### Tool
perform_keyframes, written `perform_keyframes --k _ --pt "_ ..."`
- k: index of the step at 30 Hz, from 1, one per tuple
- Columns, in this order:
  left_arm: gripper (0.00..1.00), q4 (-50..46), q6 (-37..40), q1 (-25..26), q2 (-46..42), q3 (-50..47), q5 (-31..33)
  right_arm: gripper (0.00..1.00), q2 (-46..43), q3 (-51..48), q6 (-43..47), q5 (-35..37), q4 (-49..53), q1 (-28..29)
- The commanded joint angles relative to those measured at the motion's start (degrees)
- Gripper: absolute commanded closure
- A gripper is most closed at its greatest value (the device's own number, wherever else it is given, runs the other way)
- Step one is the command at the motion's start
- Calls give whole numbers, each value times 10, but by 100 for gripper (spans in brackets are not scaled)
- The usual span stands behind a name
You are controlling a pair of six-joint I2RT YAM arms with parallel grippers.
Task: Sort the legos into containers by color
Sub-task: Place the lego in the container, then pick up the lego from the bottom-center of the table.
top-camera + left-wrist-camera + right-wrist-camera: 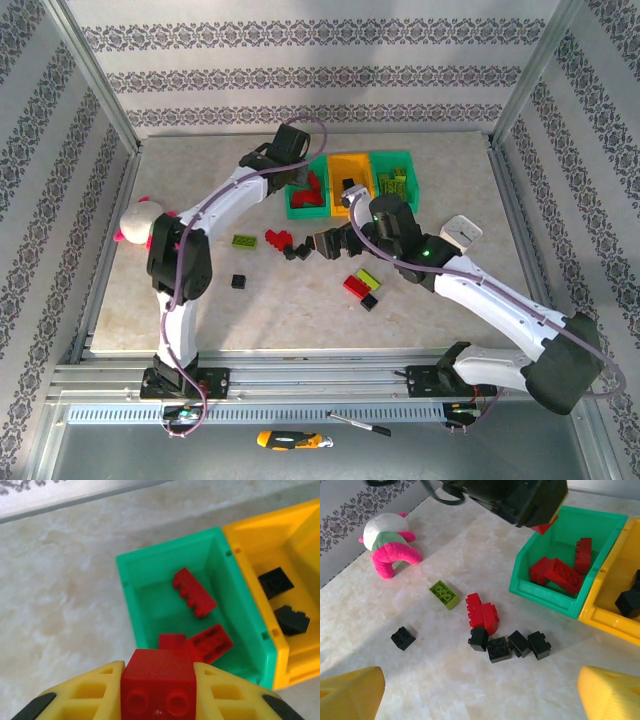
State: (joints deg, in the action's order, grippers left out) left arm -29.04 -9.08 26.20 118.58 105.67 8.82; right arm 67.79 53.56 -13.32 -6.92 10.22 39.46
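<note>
Just beside the green bin (170,555), a red brick (157,680) was clenched in the left jaws; the right jaws were spread wide.

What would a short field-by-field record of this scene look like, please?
left end effector: shut on a red brick, by the rim of the left green bin
right end effector: open, near the loose pieces on the table
left green bin contents: red bricks
orange-yellow bin contents: black bricks
right green bin contents: lime bricks
loose pieces include: red pair, row of black bricks, lime brick, lone black brick
other items: plush toy, white clock
</note>
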Motion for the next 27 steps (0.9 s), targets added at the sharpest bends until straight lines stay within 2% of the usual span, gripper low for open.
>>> perform_keyframes --k 1,5,8,10,12,15,18,20,24,27 --pt "85 21 31 0 53 52 -8 2 -18 -13 -7 19 -11 -10" --pt "84 15 55 -1 119 127 -14 2 -31 -24 -12 23 -11 -18" --pt "79 6 58 -1 146 161 -16 2 -40 -31 -16 27 -8 -23" --pt "69 0 60 -1 152 175 -13 2 -46 -35 -19 30 -5 -26" --pt "50 -1 62 -1 147 176 -7 2 -52 -40 -25 35 -2 -29" --pt "32 1 66 0 127 164 -6 2 -57 -43 -31 41 9 -36" --pt "23 47 80 3 78 104 -18 2 -58 -43 -36 60 26 -38" --pt "21 98 94 8 36 42 -21 3 -56 -37 -42 86 51 -38" --pt "15 167 112 15 -57 -78 -40 4 -29 -8 -42 111 154 -37" --pt "8 249 130 25 -147 -206 -78 4 -19 -2 -43 108 213 -30"
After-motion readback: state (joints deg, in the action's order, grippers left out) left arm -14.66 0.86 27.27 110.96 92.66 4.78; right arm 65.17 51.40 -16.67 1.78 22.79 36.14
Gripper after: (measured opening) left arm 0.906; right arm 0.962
